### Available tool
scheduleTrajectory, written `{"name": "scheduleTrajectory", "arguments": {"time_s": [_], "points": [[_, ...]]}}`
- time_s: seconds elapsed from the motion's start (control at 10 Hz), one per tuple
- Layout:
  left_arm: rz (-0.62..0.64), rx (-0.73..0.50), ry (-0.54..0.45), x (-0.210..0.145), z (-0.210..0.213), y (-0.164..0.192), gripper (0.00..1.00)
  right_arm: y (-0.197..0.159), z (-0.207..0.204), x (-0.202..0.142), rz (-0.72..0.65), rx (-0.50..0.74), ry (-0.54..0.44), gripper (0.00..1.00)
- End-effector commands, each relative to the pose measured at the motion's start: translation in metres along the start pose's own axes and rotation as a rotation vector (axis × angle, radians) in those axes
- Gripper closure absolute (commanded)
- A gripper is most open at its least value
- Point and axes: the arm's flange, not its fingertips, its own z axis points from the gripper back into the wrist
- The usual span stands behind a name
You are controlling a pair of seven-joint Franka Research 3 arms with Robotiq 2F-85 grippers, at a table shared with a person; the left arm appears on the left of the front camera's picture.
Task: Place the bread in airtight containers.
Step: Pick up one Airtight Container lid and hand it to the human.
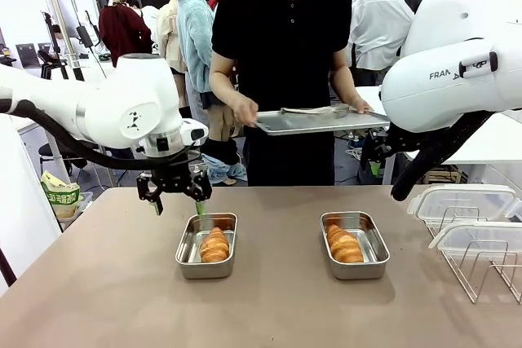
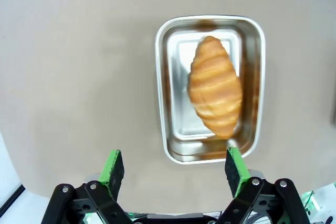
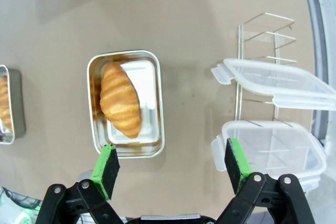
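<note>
Already one croissant point(image 2: 214, 94) is lying in its container point(image 2: 161, 103) just ahead of the left gripper point(image 2: 176, 169), the other croissant point(image 3: 120, 99) ahead of the right gripper point(image 3: 170, 166); both containers are uncovered, lids point(image 3: 273, 80) awaiting fitting.

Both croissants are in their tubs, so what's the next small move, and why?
Probably swing the open right gripper toward the nearer lid on the wire rack: each croissant already lies in its container, both containers are uncovered, and both lids rest on the rack.

Cut-off black lettering "FRAN" on the white right arm point(image 1: 444, 79)
</note>
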Motion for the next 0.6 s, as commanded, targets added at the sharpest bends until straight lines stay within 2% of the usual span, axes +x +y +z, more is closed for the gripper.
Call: {"name": "scheduleTrajectory", "arguments": {"time_s": [0.0, 0.2, 0.5], "points": [[-0.032, -0.042, -0.009, -0.003, 0.016, -0.002, 0.0, 0.001, 0.0, 0.0, -0.01, -0.003, -0.004, 0.0], [-0.055, -0.035, -0.042, -0.007, 0.029, -0.006, 0.0, 0.001, 0.0, 0.0, -0.01, -0.003, -0.004, 0.0], [-0.034, -0.018, -0.048, -0.005, 0.026, -0.008, 0.0, 0.001, 0.0, 0.0, -0.01, -0.003, -0.004, 0.0]]}}
